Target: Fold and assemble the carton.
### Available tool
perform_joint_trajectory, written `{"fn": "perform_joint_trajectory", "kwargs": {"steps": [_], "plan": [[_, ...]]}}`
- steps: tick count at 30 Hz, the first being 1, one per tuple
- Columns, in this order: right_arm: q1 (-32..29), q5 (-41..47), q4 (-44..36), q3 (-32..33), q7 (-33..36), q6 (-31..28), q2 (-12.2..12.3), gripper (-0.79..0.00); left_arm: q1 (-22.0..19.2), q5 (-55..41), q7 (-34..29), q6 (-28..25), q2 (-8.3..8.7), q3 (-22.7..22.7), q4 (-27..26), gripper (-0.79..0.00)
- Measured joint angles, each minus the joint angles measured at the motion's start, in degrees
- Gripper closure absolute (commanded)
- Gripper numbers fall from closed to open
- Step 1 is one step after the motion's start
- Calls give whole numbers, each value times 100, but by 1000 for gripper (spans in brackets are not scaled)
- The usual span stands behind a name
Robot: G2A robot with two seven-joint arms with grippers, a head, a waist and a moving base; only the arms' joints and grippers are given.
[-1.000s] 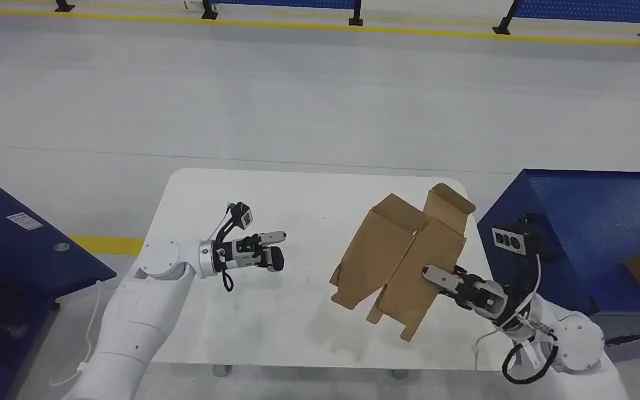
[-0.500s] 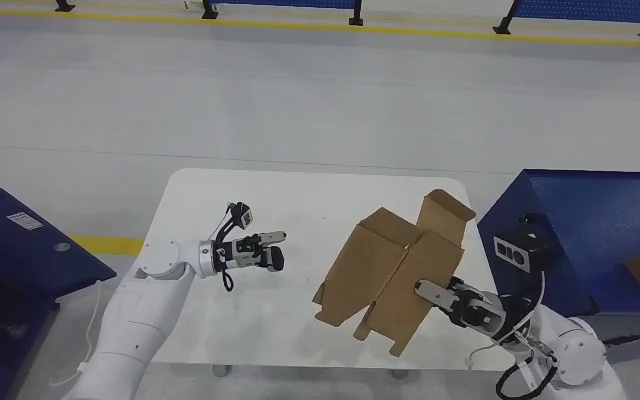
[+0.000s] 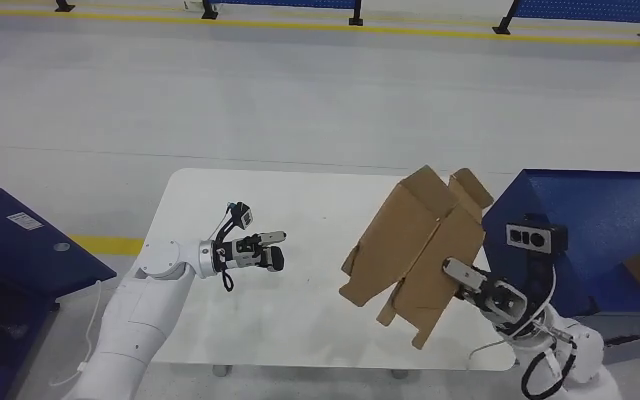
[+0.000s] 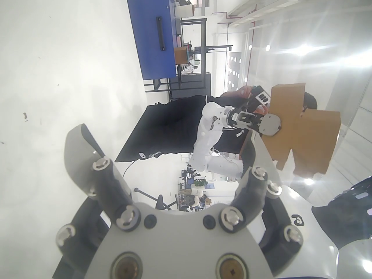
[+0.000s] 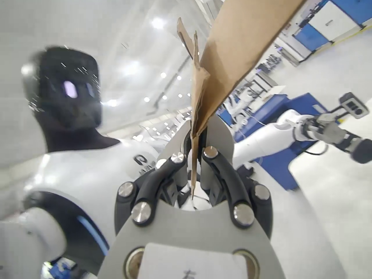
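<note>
At the near right corner of the counter (image 3: pixel 300 200), the right pincer (image 3: pixel 452 268) is clamped on the carton (image 3: pixel 415 250), gripping it by one long edge. From the right wrist, the two fingers (image 5: pixel 178 158) stand close together with the cardboard's thin edge pinched between them, and the brown panels rise away from the pincer in folded layers.

The carton is a flattened brown blank with flaps at both ends. It is held tilted over the right half of the counter, with its upper flaps pointing toward the far right corner and its lower flaps toward the near edge. Whether the lower flaps touch the counter cannot be told. From the left wrist, the carton (image 4: pixel 308 129) shows as a flat notched sheet held beside the right arm.

Over the left half of the counter, well apart from the carton, the left pincer (image 3: pixel 277 248) hangs with its fingers spread and nothing between them. Its own camera shows the two dark fingers (image 4: pixel 84 146) wide apart.

A blue cabinet (image 3: pixel 590 220) stands just beside the counter's right end, and another (image 3: pixel 40 250) stands to the left. Beyond them lies pale floor with a yellow line (image 3: pixel 300 22).
</note>
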Motion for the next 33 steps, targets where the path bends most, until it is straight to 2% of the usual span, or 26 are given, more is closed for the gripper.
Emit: {"fn": "perform_joint_trajectory", "kwargs": {"steps": [5,11,17,21,23,25,28,30,33], "plan": [[83,1136,244,28,391,1198,32,0,174,-34,658,9,39,-155,-282,-785],[354,2495,680,-253,515,3578,73,0,243,169,1691,128,67,-282,-367,-785],[521,3383,797,-832,303,5853,100,0,252,137,1755,113,66,-294,-382,-785],[602,4707,788,-1264,-379,7341,89,0,252,138,1755,113,66,-294,-382,-785],[619,5753,709,-1564,-798,7789,73,0,252,138,1756,113,66,-294,-382,-785],[685,7359,639,-1927,-1210,8126,81,0,252,138,1756,113,66,-294,-382,-785],[824,9365,700,-2321,-1851,8150,166,0,252,138,1756,113,66,-294,-382,-785],[956,10544,777,-2459,-2521,8080,229,0,252,138,1756,113,66,-294,-382,-785],[1187,11772,740,-2547,-3449,7769,292,0,252,138,1756,113,66,-294,-382,-785]]}}
